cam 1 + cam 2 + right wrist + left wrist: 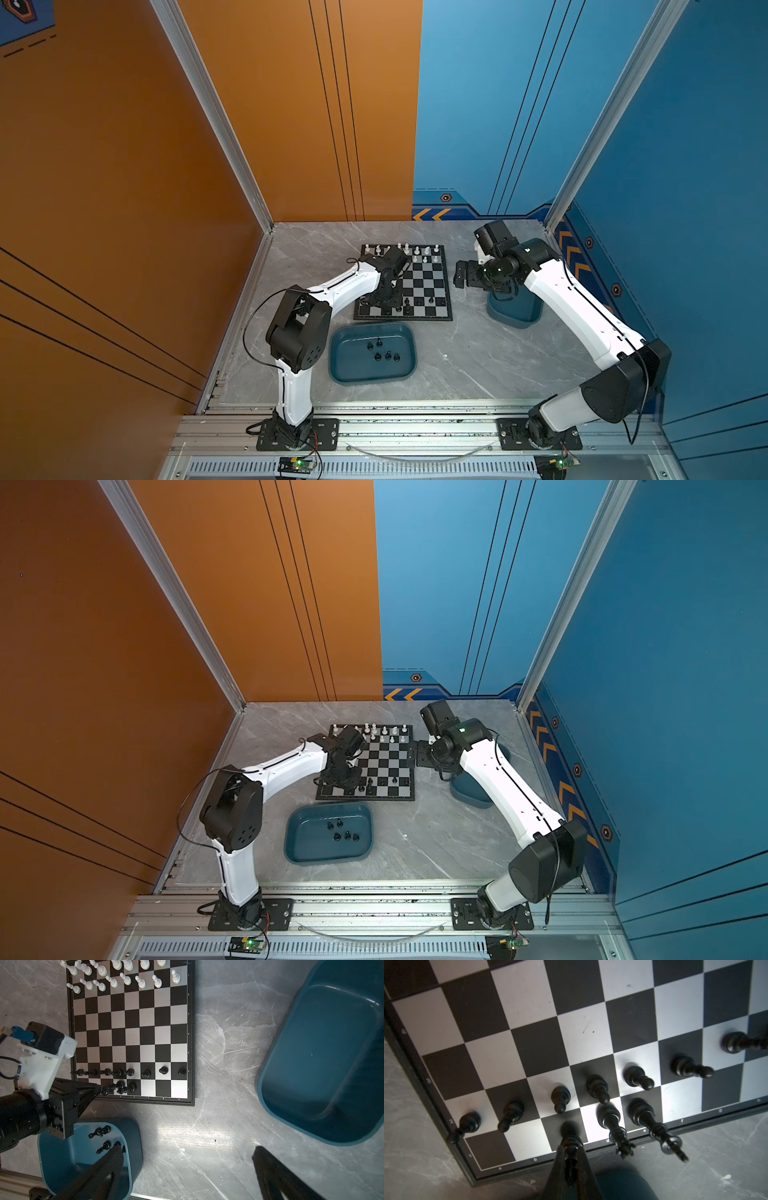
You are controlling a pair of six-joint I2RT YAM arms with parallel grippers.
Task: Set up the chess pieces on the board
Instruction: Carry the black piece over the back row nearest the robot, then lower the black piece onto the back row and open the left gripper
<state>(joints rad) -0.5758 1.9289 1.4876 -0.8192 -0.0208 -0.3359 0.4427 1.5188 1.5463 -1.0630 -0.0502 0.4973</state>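
The board [403, 318] [386, 762] [529, 997] [133, 1028] lies on the table. White chess pieces [415, 251] [124, 972] fill its two far rows. Black pawns [560, 1097] [128, 1072] line the second near row, and two taller black pieces [610, 1118] stand in front of them. My left gripper [387, 309] [347, 789] [571, 1147] [101, 1089] is shut on a black piece [570, 1145], held upright over a dark near-row square beside those two. My right gripper [461, 274] [187, 1157] hangs open above bare table right of the board, holding nothing.
A teal tray [332, 357] [289, 837] [62, 1157] in front of the board holds several black pieces [382, 351] [104, 1145]. A second teal tray [515, 311] [322, 1064] lies at the right under the right arm, with nothing showing in it. Walls close in the left, back and right.
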